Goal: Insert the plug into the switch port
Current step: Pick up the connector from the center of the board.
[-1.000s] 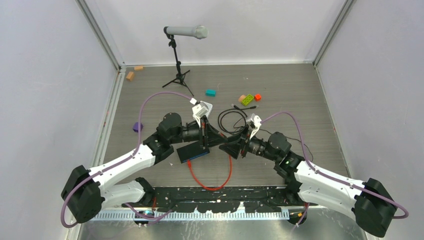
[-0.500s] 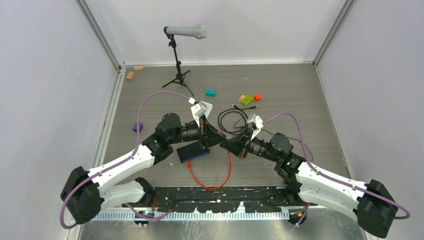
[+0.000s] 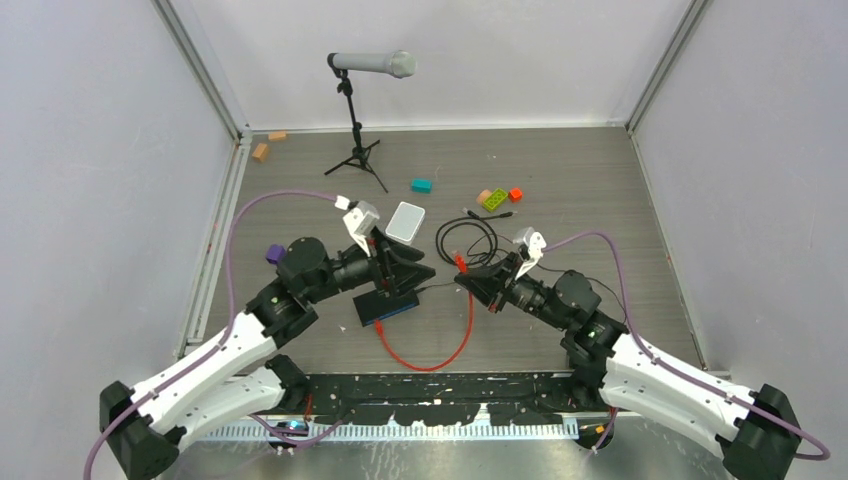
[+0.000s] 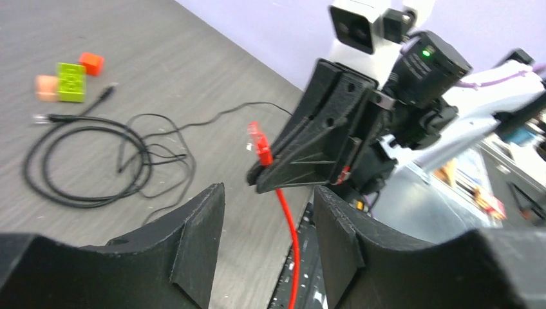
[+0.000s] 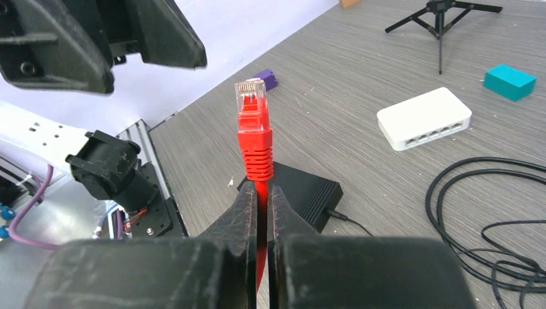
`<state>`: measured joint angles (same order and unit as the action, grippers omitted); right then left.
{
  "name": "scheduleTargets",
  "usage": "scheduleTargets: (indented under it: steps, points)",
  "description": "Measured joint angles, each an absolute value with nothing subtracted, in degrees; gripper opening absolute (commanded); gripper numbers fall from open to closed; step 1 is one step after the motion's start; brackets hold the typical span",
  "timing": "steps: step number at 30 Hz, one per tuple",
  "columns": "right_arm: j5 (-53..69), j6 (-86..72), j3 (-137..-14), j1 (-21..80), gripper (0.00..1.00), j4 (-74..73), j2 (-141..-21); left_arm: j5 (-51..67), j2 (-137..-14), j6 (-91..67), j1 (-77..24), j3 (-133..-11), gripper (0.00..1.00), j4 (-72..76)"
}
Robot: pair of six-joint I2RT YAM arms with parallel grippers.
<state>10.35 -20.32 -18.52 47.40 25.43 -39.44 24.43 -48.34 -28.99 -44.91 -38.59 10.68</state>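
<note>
**Plug gripped, port not yet reached**

My right pincer (image 5: 261, 193) clenches the red cable (image 3: 455, 345) just below the plug (image 5: 252, 109), so the clear tip stands free for the switch port (image 3: 398, 311) on the white box (image 3: 372, 300) — plug and port are apart. My left pincer (image 4: 267, 199) gapes empty above that box, probably to steady it. Since a second ago my left arm has drawn back — the white box (image 3: 405, 221) now shows.
</note>
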Motion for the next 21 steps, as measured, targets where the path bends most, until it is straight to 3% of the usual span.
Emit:
scheduleTargets:
  steps: [6, 10, 21]
  points:
    - [8.49, -17.26, -21.52, 48.60, 0.01, 16.95, -37.65, 14.22, -43.81, -27.05, -44.88, -38.63, 0.53, 2.09]
    - [5.26, -13.80, -26.74, 55.35, 0.01, 12.99, -38.81, 11.25, -43.99, -26.70, -44.88, -38.44, 0.53, -2.02]
    - [-3.75, -4.99, -39.09, 77.03, 0.00, 9.58, -49.71, 17.67, -41.08, -26.24, -44.88, -34.79, 0.53, 0.62]
